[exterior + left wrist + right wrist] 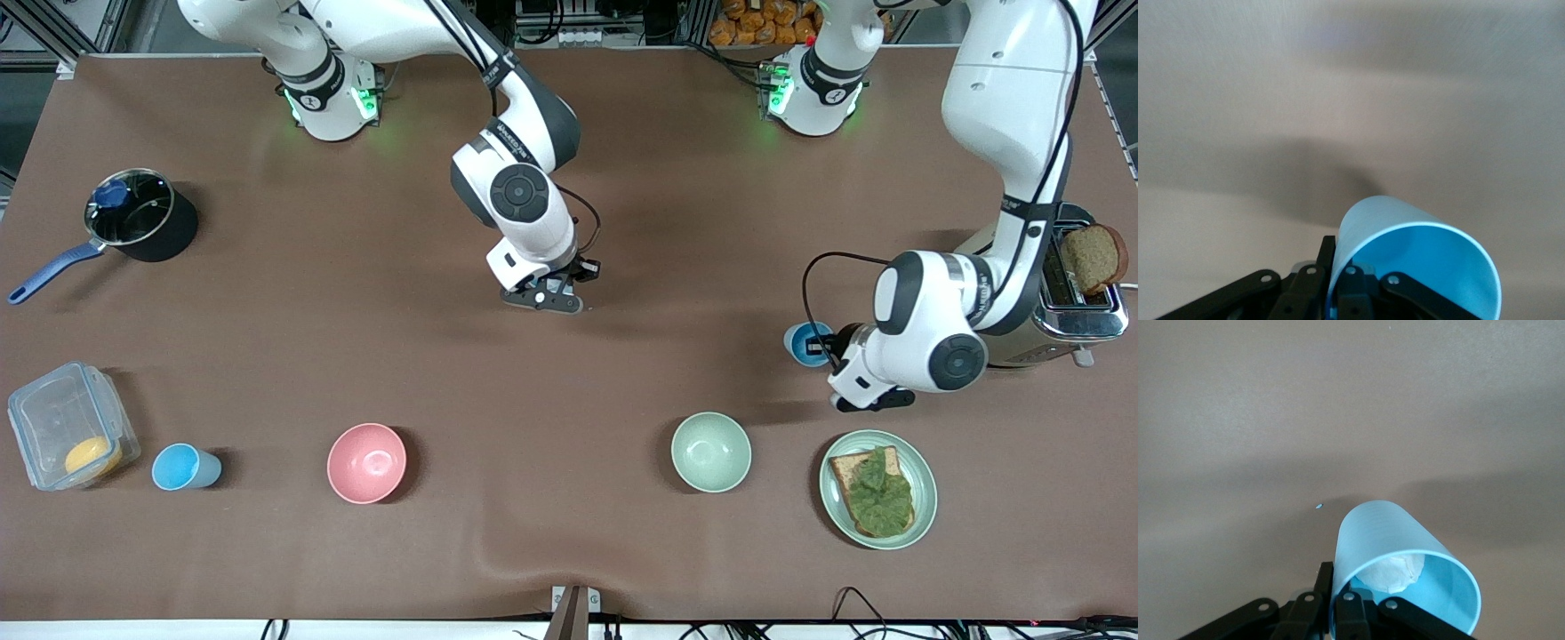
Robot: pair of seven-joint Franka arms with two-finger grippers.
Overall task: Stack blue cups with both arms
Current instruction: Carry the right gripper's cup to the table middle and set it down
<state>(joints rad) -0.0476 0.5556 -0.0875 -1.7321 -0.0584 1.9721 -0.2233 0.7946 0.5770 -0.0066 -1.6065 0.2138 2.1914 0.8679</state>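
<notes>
My left gripper [834, 349] is shut on the rim of a bright sky-blue cup [805, 344] beside the toaster, one finger inside and one outside. In the left wrist view the cup [1371, 223] sits in the gripper [1336, 267]. My right gripper [549, 300] hangs over the table's middle. In the right wrist view it [1336, 587] pinches the rim of a pale blue cup [1381, 533] with a whitish wad inside. That cup is hidden in the front view. Another blue cup [184, 467] rests on the table beside the clear box.
A black pot [142, 218] with a blue handle stands toward the right arm's end. A clear box [67, 427], pink bowl [366, 462], pale green bowl [710, 452] and a plate with toast [877, 487] line the near side. A toaster [1080, 293] holds bread.
</notes>
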